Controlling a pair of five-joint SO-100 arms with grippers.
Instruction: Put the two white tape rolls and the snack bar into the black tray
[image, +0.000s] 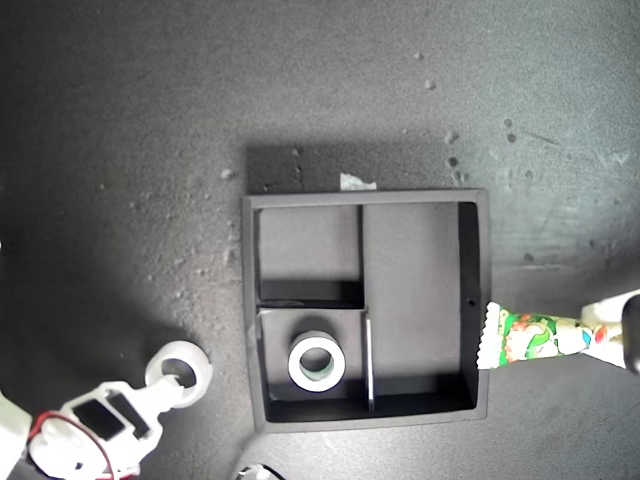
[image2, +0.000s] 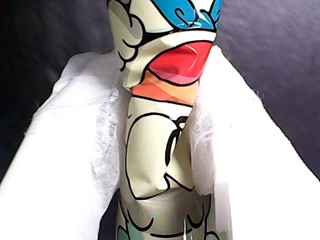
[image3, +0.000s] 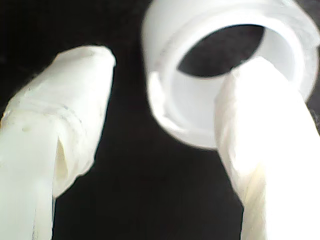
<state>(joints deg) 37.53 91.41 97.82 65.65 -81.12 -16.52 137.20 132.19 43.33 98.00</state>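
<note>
So in the exterior view the black tray (image: 366, 310) sits about mid-frame, square with raised walls, split into two small square compartments on the exterior view's left and one long one on its right. One white tape roll (image: 317, 362) lies flat in the nearer small compartment, a thick ring with a round open centre. The other white tape roll (image: 181, 372) is out on the dark table (image: 150, 120), near the exterior view's lower left, with my second gripper (image: 172, 385) right at it. The snack bar (image: 530, 337) comes in from the exterior view's right, its zigzag crimped end just touching the tray's outer right wall, green wrapper with red and white print, held by my first gripper (image: 600, 335). First wrist view: the snack bar (image2: 162, 125) is clamped tight between the padded white fingers (image2: 75, 150), shiny wrapper creased, cartoon outlines with a red patch and some blue. Second wrist view: the jaws stand wide apart, one fingertip (image3: 255, 100) poking into the tape roll's (image3: 170, 100) open centre, the other finger (image3: 65, 110) outside the ring, not squeezing it.
</note>
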